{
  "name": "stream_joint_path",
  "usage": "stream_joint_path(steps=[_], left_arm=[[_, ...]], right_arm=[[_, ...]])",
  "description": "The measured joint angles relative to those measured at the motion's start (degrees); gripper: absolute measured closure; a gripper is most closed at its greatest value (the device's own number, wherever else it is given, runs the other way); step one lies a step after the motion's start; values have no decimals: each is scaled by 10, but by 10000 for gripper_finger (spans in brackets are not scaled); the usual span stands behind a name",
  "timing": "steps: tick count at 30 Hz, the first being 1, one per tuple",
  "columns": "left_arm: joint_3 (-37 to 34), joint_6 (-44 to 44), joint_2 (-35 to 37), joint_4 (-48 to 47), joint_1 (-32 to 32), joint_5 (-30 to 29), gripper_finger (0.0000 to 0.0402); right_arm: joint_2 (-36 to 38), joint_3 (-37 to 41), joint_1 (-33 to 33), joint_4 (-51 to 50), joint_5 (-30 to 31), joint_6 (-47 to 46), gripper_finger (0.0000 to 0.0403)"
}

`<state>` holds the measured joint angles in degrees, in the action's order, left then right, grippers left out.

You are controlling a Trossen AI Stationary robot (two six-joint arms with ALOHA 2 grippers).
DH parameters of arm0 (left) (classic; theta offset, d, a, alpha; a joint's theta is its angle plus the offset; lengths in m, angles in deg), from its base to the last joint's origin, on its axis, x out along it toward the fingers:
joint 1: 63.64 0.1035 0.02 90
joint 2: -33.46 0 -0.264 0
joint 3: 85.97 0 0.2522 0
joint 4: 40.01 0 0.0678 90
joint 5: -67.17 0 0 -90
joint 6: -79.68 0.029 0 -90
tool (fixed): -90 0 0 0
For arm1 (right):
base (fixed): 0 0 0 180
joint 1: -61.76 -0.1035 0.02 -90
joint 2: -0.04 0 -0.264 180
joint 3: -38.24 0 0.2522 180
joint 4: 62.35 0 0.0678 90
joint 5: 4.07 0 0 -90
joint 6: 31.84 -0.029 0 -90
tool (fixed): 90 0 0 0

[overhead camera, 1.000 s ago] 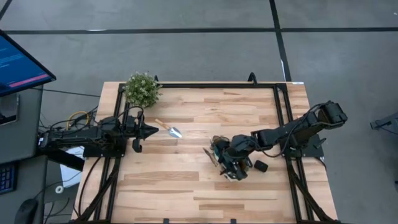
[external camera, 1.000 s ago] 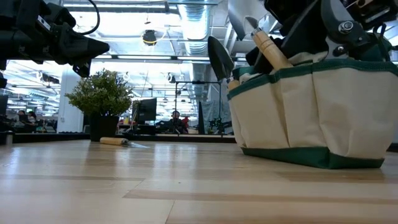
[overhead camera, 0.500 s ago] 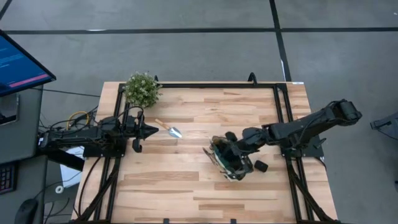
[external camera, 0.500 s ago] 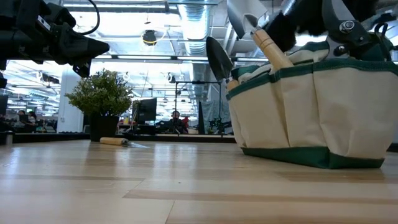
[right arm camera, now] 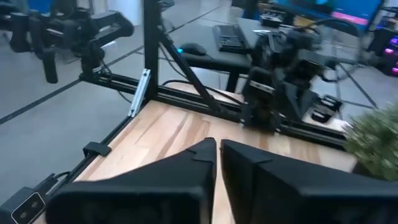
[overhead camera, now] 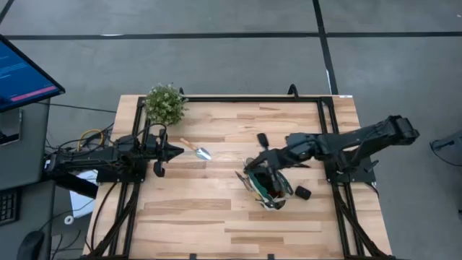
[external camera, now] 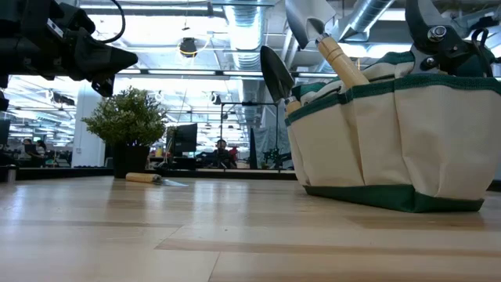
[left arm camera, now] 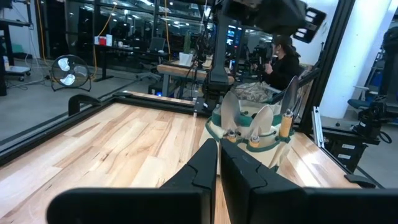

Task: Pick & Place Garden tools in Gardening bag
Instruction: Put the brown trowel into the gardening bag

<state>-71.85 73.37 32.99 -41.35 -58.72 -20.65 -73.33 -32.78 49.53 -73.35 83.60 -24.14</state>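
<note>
We look down on a pale wooden desk [overhead camera: 216,209] set on a grey floor; at desk level the room behind shows ceiling lights and screens. The gardening bag [overhead camera: 266,186] sits at about 4 o'clock from centre, with trowel heads [external camera: 275,72] and shears [external camera: 438,35] poking out (its inside is hard to make out). One trowel [overhead camera: 195,149] lies at 10 o'clock, near the potted plant [overhead camera: 164,103]. The right tool [overhead camera: 263,139] hovers just above the bag, fingers nearly touching, holding nothing. The left tool [overhead camera: 173,152] waits beside the trowel, shut and empty.
</note>
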Motion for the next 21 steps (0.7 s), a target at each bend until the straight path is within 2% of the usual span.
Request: stream_joint_path(steps=[9,21], left_arm=[[0,0,0,1,0,0,384],[0,0,0,6,0,0,384]], right_arm=[[-128,-112,0,-74,-68,19,397],[-158,-118,1,-161,-86,19,402]])
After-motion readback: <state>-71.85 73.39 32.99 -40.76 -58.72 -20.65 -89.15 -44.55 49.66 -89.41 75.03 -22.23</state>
